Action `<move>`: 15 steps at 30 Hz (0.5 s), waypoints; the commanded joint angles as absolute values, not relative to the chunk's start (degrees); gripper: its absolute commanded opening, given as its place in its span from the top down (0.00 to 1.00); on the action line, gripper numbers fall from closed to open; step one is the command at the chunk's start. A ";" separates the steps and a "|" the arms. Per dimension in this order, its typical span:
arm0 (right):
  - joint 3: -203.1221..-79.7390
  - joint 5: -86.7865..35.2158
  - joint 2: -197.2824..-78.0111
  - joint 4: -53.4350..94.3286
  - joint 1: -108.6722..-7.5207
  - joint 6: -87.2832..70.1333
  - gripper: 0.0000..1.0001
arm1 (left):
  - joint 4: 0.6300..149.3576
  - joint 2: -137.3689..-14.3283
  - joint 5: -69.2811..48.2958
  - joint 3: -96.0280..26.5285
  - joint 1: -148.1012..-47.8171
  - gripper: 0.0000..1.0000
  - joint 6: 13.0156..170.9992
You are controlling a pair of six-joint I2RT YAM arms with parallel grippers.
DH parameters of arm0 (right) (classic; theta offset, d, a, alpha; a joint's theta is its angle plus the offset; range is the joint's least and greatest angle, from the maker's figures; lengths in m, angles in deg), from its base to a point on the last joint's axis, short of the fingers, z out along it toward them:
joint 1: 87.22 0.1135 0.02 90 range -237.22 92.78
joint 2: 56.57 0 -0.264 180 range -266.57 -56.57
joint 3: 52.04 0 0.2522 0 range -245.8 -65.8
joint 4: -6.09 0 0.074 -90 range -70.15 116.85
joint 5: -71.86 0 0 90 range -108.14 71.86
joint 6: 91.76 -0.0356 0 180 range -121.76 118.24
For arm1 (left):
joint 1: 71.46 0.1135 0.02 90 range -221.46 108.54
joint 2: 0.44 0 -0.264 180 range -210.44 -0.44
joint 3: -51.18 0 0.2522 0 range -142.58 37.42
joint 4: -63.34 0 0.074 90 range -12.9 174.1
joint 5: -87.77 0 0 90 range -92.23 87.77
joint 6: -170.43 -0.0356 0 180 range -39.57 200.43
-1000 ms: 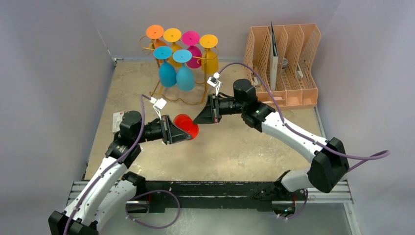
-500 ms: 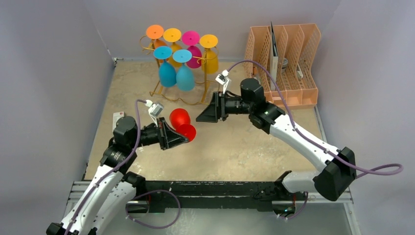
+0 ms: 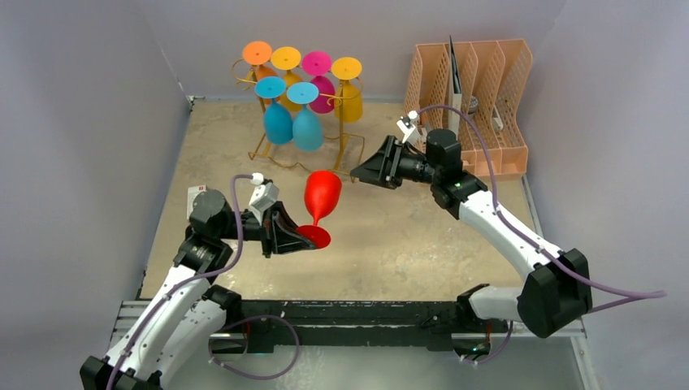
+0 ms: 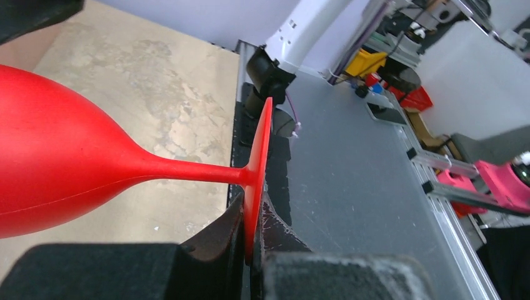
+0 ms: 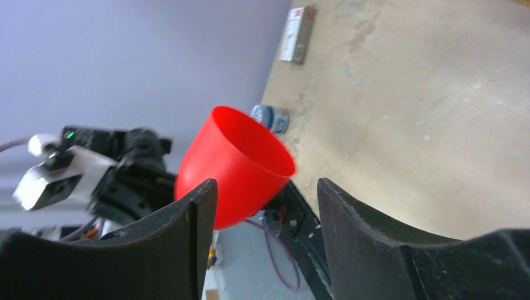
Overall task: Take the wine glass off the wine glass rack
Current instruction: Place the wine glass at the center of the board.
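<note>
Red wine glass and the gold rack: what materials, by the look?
Red wine glass: probably plastic; opaque, uniformly coloured, satin surface with no transparency. Wine glass rack: thin bent wire with curled hooks, likely metal, gold finish.

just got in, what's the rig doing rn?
The left gripper is shut on the round foot of a red plastic wine glass. The glass is already off the tall gold wire wine glass rack and is held over the table in front of it, bowl tipped upward. The right gripper is open and empty, pointed at the bowl from close by, not touching. Six other coloured glasses hang upside down on the rack.
</note>
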State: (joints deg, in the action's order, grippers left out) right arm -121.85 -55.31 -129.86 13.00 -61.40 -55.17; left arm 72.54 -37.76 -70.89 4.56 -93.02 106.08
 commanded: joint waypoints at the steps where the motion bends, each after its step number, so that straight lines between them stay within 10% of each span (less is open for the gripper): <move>1: -125.15 -65.46 -130.93 4.38 -61.03 -58.99 0.37 | 59.61 -40.25 -79.77 6.20 -93.17 1.00 104.45; 15: -130.92 -80.78 -137.31 -3.81 -59.69 -66.36 0.41 | 44.46 -37.56 -82.17 10.83 -93.17 1.00 112.14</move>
State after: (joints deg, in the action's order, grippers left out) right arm -126.98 -73.02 -136.68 0.72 -60.85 -63.69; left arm 47.56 -37.85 -80.51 11.33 -93.02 113.01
